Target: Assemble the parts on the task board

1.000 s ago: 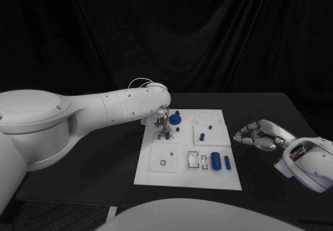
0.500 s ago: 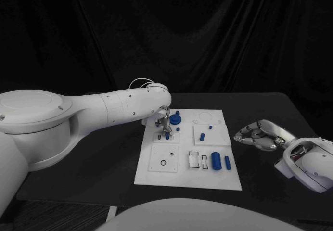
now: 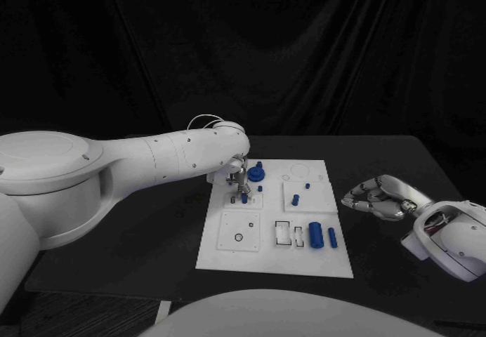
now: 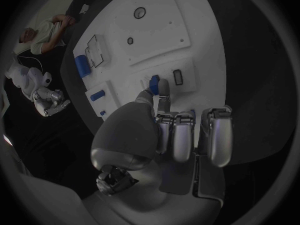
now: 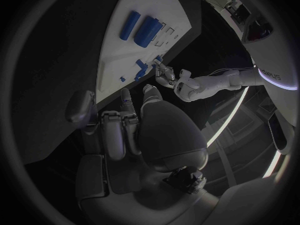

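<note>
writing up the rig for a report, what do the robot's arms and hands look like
Both arms are smooth white shells: the left arm is thick and rounded, with a thin pale cable looping at its wrist. The left hand and right hand are silver metal with jointed, segmented fingers. The right arm shows an opening with wiring inside its forearm shell.

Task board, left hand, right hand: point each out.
task board [image 3: 231, 258], head view, bare near corner of the plate
left hand [image 4: 164, 127], left wrist view, middle of the hand
right hand [image 3: 377, 198], head view, curled fingers

Left robot hand [image 3: 239, 181] holds a blue part [image 3: 244, 198] over the task board [image 3: 277, 263].
</note>
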